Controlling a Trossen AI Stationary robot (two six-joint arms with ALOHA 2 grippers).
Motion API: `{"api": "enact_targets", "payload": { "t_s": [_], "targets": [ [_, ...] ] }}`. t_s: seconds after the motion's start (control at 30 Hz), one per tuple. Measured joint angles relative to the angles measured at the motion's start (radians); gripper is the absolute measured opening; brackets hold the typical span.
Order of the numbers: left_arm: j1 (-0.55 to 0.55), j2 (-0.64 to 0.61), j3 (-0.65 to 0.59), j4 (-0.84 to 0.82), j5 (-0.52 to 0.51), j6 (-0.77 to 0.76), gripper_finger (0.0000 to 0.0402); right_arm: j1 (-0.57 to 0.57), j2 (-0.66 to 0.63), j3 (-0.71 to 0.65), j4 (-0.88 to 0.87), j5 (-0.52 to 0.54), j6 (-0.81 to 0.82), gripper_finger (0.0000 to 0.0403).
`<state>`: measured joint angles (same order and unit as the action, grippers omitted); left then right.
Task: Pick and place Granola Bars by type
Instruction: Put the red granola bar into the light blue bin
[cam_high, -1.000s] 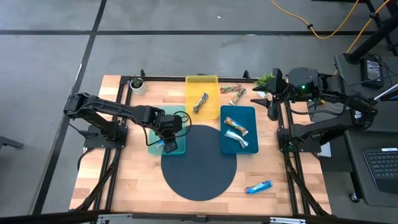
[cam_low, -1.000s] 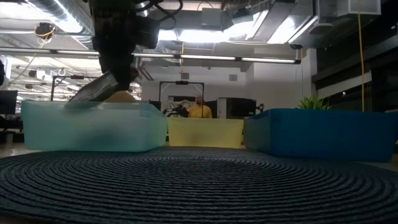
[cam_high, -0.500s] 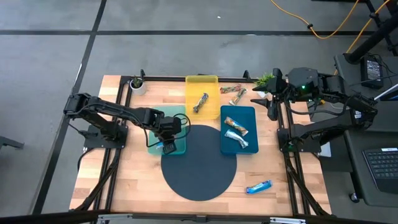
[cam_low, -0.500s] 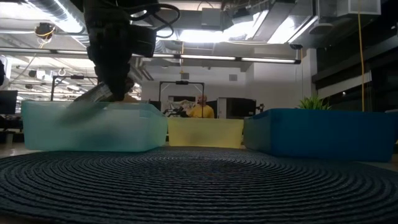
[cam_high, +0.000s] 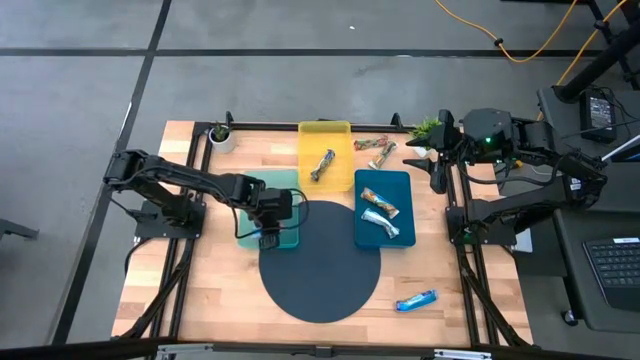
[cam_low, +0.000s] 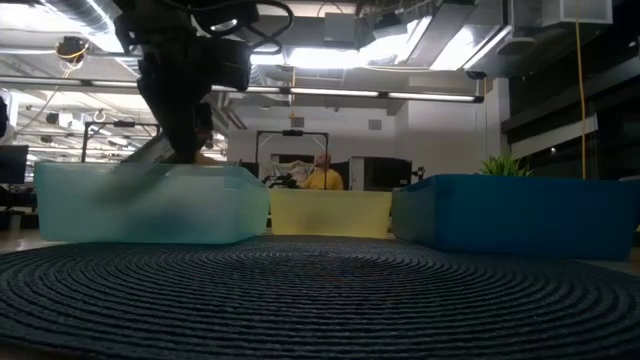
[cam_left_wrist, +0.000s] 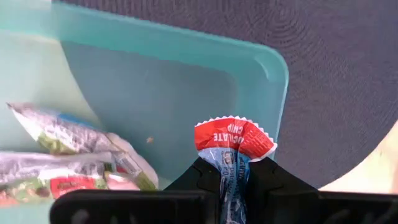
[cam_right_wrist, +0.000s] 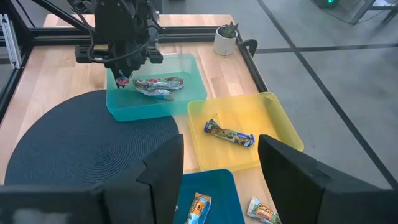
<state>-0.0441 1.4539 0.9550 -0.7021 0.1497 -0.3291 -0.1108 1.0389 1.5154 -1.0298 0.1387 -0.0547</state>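
The left gripper (cam_high: 270, 236) hangs over the teal tray (cam_high: 292, 236), at the tray's corner nearest the round dark mat (cam_high: 320, 262). Its fingers are pinched tight on a red-and-blue wrapped granola bar (cam_left_wrist: 233, 152), whose crimped red end sticks out past the fingertips above the tray floor. In the low view the gripper's dark body (cam_low: 180, 90) reaches down behind the tray's pale wall (cam_low: 150, 205).

2 more bars (cam_right_wrist: 158, 86) lie together inside the teal tray, farther from the mat than the held bar. The yellow tray (cam_high: 325, 150), just beside the teal tray, holds 1 brown-green bar (cam_high: 322, 165). The blue tray (cam_high: 385, 205), on the far side of the yellow one from the teal tray, holds 2 bars: an orange-brown one (cam_high: 380, 203) and a silver one (cam_high: 379, 224). 2 bars (cam_high: 378, 150) lie on the bare wood beside the yellow tray, and 1 blue-white bar (cam_high: 416, 299) lies on the wood beside the mat, well apart from the teal tray.

The right gripper (cam_right_wrist: 217, 168) waits raised at the table's edge, well apart from the teal tray, its fingers spread with nothing between them.
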Motion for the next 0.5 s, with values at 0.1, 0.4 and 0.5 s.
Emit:
{"api": "enact_targets", "payload": {
  "t_s": [0.1,0.4,0.5],
  "targets": [
    [0.001,0.016,0.000,0.006,-0.009,0.019,0.0023,0.000,0.000,0.000,0.000,0.000,-0.001,0.0208],
    [0.001,0.039,0.000,0.043,-0.020,0.029,0.0056,0.000,0.000,0.000,-0.001,0.001,0.002,0.0208],
    [0.001,0.039,0.000,0.046,-0.034,0.029,0.0068,0.000,0.000,0.000,-0.001,0.001,0.002,0.0208]
  ]
}}
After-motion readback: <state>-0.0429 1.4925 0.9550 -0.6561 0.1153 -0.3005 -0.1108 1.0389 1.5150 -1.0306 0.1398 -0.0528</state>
